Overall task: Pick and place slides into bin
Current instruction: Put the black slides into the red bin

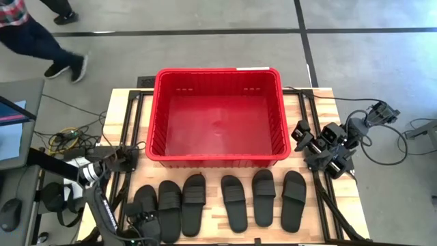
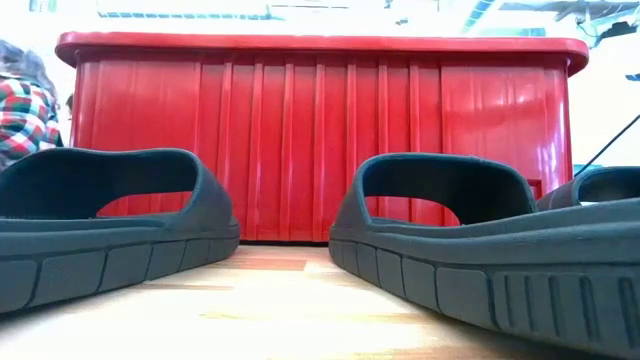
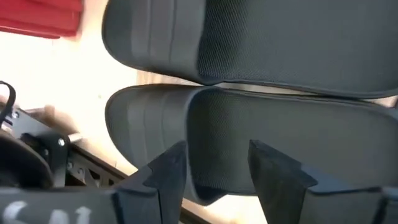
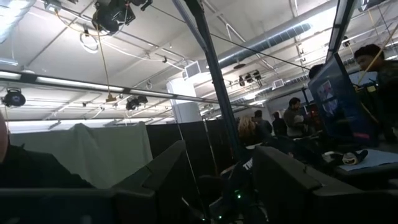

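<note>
A wooden counter (image 1: 300, 113) seen from above carries a large rectangular red plastic bin (image 1: 217, 157) with ribbed sides and a thick rim, set toward the far middle. The bin has nothing in it.

Just in front of the bin, six matte black open-toed slides (image 1: 236, 202) lie in a row along the near edge, toes pointing toward the bin. Three sit as a close group on the left and three as a slightly looser group on the right. None touches the bin.

The left arm reaches in from the left side of the counter, bends, and drops down over the leftmost slide (image 1: 145, 209) at the near left corner. Its wrist camera looks straight down onto that slide. The left gripper (image 3: 217, 171) has its two dark fingers (image 3: 165, 177) spread apart above the slide, and it is not clamped on the slide. The neighbouring slide (image 3: 261, 40) lies just beside it.

The right arm sits folded at the right edge of the counter, beside the bin's right wall and well away from the slides. The right gripper (image 4: 214, 171) points upward toward the ceiling of the room, its fingers parted with nothing between them.

From table height, two slides (image 2: 100, 215) fill the foreground with the bin's red ribbed wall (image 2: 320, 140) behind them.

A person (image 1: 34, 37) in a plaid shirt and dark trousers walks on the floor beyond the far left corner.
</note>
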Controlling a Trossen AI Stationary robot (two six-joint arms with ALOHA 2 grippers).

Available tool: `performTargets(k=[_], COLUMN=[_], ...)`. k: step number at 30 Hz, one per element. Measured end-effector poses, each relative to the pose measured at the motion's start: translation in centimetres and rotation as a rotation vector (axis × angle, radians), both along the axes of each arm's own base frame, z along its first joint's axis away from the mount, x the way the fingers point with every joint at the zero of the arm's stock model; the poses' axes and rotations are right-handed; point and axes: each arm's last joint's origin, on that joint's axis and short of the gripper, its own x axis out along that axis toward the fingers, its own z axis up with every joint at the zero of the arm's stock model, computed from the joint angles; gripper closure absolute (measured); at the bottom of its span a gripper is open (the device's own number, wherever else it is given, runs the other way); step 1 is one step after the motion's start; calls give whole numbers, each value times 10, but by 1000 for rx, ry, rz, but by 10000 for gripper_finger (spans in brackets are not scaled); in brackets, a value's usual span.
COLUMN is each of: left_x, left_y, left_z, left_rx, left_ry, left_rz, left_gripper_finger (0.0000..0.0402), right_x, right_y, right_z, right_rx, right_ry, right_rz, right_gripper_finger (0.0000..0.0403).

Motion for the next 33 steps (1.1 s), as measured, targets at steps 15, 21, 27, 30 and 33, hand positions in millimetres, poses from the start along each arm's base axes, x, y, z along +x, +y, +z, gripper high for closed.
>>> performTargets(k=[15, 21, 27, 30, 33], left_x=[0, 0, 6, 6, 3], left_y=[-4, -4, -13, -15, -16], left_z=[-28, -28, -6, -3, -5], left_rx=[89, 84, -3, -10, -4], left_ry=[25, 27, -8, -25, -18], left_rz=[66, 73, 58, 43, 40], left_gripper_finger=[239, 239, 240, 247, 257], right_x=[-1, -1, -1, 1, 3], right_y=[-1, -1, -1, 0, 2], right_z=[3, 3, 2, 2, 0], right_rx=[16, 17, 38, 35, 28], right_ry=[-26, -26, -14, -8, 3], right_rz=[0, -1, 10, 9, 8], right_gripper_finger=[230, 230, 230, 230, 230])
